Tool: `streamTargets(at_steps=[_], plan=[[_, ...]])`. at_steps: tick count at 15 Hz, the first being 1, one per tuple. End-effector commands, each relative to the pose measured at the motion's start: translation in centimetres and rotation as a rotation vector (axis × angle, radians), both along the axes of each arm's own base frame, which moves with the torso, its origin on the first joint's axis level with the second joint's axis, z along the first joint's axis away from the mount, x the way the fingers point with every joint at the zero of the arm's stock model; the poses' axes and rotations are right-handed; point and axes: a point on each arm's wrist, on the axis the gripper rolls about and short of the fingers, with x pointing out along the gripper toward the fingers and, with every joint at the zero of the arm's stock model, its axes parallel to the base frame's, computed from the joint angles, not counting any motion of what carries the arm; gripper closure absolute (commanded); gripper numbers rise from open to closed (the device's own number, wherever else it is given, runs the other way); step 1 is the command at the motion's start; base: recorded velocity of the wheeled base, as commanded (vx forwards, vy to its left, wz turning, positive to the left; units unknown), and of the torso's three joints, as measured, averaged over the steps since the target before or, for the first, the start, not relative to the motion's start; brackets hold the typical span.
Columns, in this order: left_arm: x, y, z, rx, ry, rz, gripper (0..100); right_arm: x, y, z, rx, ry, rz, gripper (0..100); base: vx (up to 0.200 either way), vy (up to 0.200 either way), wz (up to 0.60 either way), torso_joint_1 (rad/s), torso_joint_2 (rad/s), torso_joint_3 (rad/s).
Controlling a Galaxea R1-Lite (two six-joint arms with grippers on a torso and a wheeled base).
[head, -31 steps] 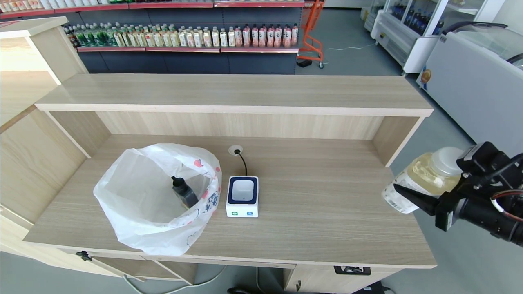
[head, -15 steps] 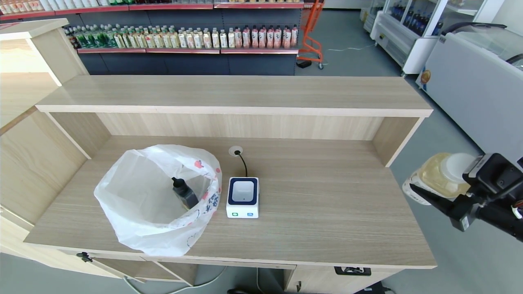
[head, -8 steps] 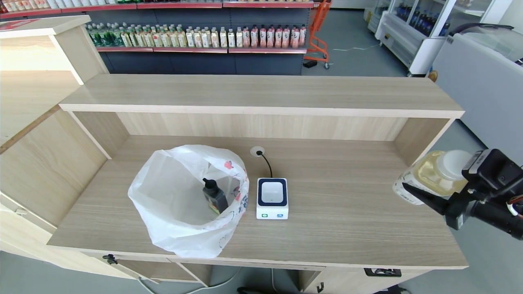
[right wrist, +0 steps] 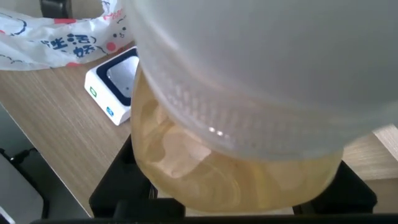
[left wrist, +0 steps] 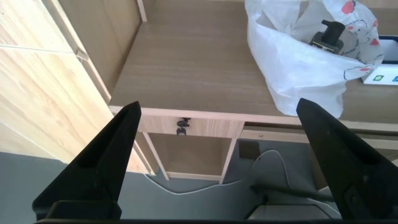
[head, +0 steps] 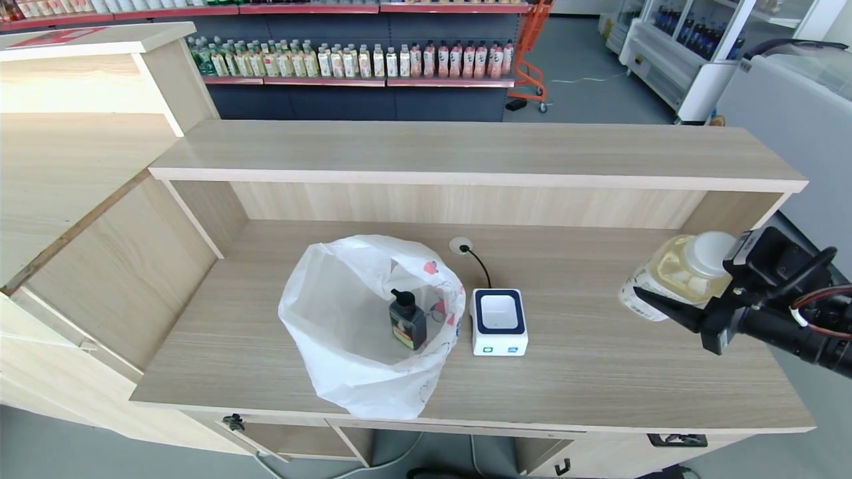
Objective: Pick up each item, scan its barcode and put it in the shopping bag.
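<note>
I'm holding a bottle of yellowish liquid (head: 682,274) clamped in the right gripper (head: 655,286), over the 3 o'clock end of the bench (head: 599,379). The barcode scanner (head: 499,320) is sitting toward 9 o'clock from it, with the bottle's base pointing roughly that way and the shopping bag (head: 346,346) just beyond.

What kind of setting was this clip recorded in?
Most likely a small supermarket or convenience store, at the checkout: a barcode scanner and a shopping bag sit on a wooden counter, with shelves of bottled drinks and glass-door coolers behind.
</note>
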Motion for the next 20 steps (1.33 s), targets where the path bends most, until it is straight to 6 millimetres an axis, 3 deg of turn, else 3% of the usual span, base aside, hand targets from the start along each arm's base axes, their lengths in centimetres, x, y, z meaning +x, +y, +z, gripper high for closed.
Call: streamTargets(at_steps=[1,3,7,20], plan=[[0.0,0.0,0.0,0.001,0.0,0.002,0,1.0,0.1,-0.7,-0.001,0.031,0.021,100,0.0,0.0,0.0,0.0,0.0,0.0],[0.0,0.0,0.0,0.001,0.0,0.002,0,1.4,0.2,-1.2,0.0,0.034,0.048,100,0.0,0.0,0.0,0.0,0.0,0.0],[0.0,0.0,0.0,0.002,0.0,0.002,0,3.1,0.4,-2.8,0.004,0.036,0.105,100,0.2,0.2,0.0,-0.006,-0.01,0.008],[0.0,0.0,0.0,-0.001,0.0,0.002,0,6.8,0.9,-9.9,-0.092,0.047,0.327,100,0.0,0.0,0.0,0.0,0.0,0.0]])
